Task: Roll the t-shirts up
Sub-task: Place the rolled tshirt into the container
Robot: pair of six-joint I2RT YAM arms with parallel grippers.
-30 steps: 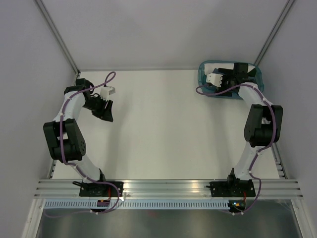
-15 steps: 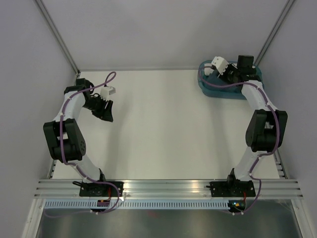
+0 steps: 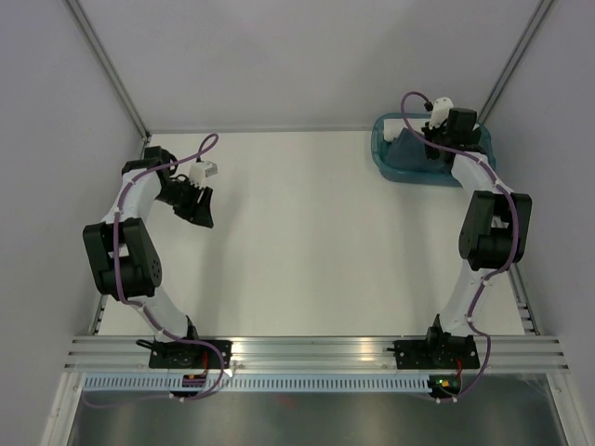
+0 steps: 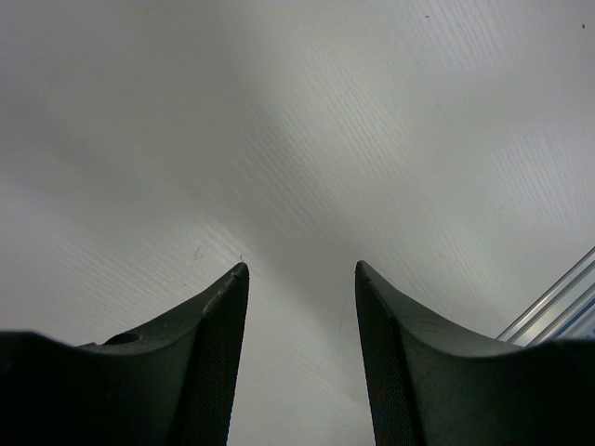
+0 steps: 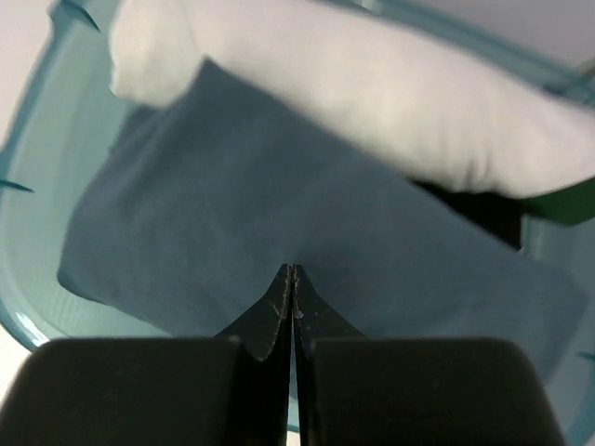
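Farther back over the basket (image 5: 28,186) than a second ago, the right gripper (image 5: 291,269) is now closed tight, its tips at the blue shirt (image 5: 232,204); whether they pinch cloth, I cannot tell. That shirt overlaps a white bundle (image 5: 353,84). The left gripper (image 4: 300,269) hangs half open and empty over the table (image 4: 279,111).

Dark fingers (image 4: 209,362) of the left gripper (image 4: 302,279) rise from the bottom edge, one at 7 o'clock, one at 5 o'clock. Tips stand apart; inner faces finely ribbed. White counter (image 4: 297,121) shows in the gap and fills the frame beyond, with faint diagonal grain and a soft grey shadow. Metal rail (image 4: 558,307) crosses the edge at 4 o'clock. Tiny dark speck (image 4: 428,15) at 1 o'clock.
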